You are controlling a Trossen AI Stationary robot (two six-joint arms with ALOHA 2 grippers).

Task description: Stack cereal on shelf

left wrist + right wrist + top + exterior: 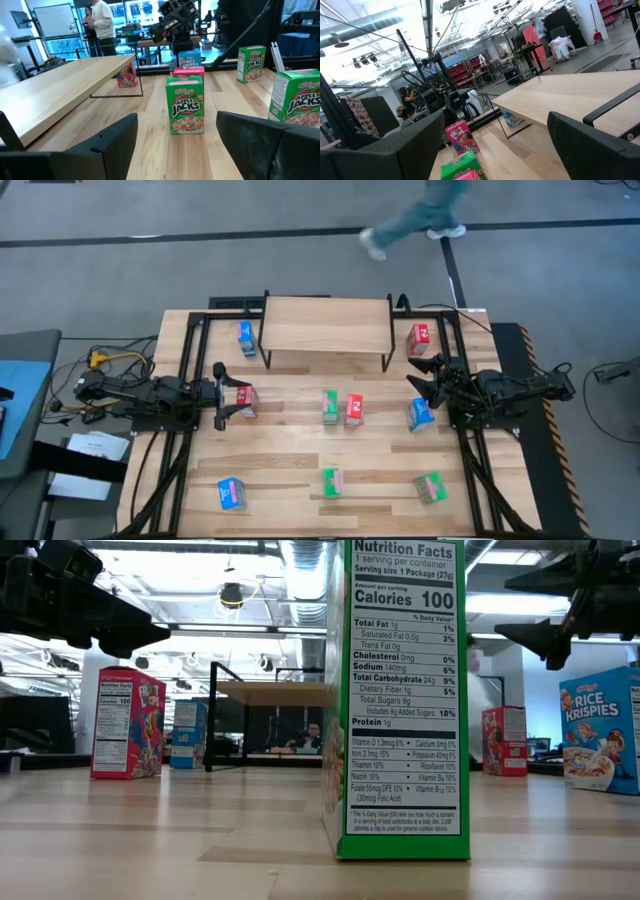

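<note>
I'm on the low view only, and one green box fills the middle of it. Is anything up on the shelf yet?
Observer: No. From above, the top of the shelf is bare.
Operator: What is behind the front green box?
Observer: Farther back, mid-table, a second green box and a red box stand side by side.
Operator: I can see both grippers' fingertips. Is either gripper holding something?
Observer: No. The wrist views show empty gaps. The left gripper is open over another red box, and the right gripper is open next to a blue box.
</note>
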